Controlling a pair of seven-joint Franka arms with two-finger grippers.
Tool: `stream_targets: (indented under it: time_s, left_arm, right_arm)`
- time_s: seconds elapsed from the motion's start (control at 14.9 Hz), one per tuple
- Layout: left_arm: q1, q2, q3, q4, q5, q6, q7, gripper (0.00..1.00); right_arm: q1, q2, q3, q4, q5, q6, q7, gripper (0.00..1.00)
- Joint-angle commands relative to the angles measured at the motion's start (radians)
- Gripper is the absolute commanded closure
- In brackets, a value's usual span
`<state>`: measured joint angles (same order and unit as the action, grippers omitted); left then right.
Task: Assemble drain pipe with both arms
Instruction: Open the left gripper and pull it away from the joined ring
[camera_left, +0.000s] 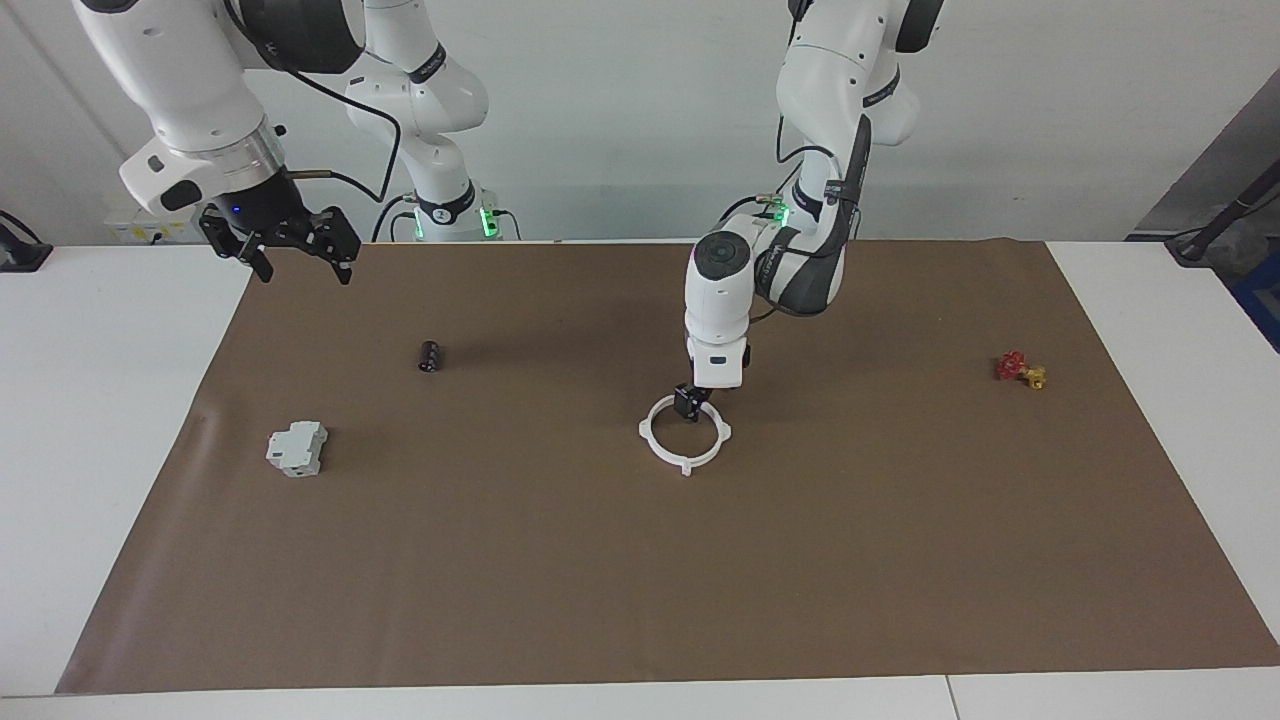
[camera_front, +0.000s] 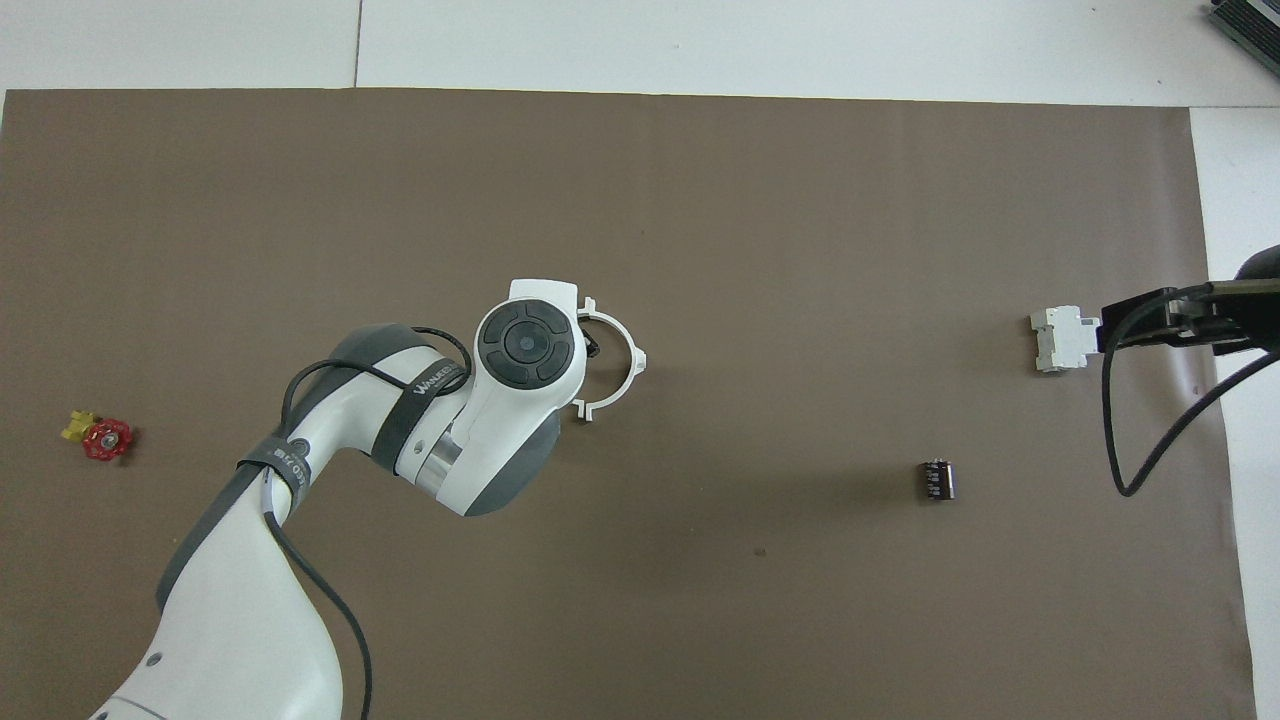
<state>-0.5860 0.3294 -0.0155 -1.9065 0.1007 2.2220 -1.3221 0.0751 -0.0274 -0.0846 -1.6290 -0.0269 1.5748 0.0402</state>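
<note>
The drain pipe lies on the brown mat near the table's middle as one white ring with small tabs. My left gripper points straight down with its fingers open at the ring's rim, at the side nearer the robots. In the overhead view the left wrist covers part of the ring, and only a black tip of the left gripper shows. My right gripper waits open and empty, raised over the mat's corner at the right arm's end; it also shows in the overhead view.
A grey-white boxy block lies toward the right arm's end. A small black cylinder lies nearer the robots than the block. A red-and-yellow valve piece lies toward the left arm's end.
</note>
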Motion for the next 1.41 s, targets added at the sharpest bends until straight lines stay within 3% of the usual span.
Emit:
stream_targets:
  time_s: [0.0,0.54,1.0,1.34]
  left_arm:
    - [0.017,-0.067,0.008,0.006,0.019,-0.074,0.000,0.03]
    - [0.115,-0.193,0.009,0.003,0.017,-0.252,0.314,0.00]
    - [0.267,-0.291,0.009,-0.029,0.017,-0.383,0.645,0.00]
    - [0.429,-0.369,0.009,-0.086,0.017,-0.386,0.927,0.00]
  right_arm:
    - [-0.006,-0.011,0.002,-0.012,0.004,0.016,-0.011,0.00]
    - [-0.006,-0.011,0.002,-0.012,0.004,0.016,-0.011,0.00]
    - [-0.006,-0.011,0.002,-0.012,0.004,0.016,-0.011,0.00]
    - [-0.006,-0.011,0.002,-0.012,0.004,0.016,-0.011,0.00]
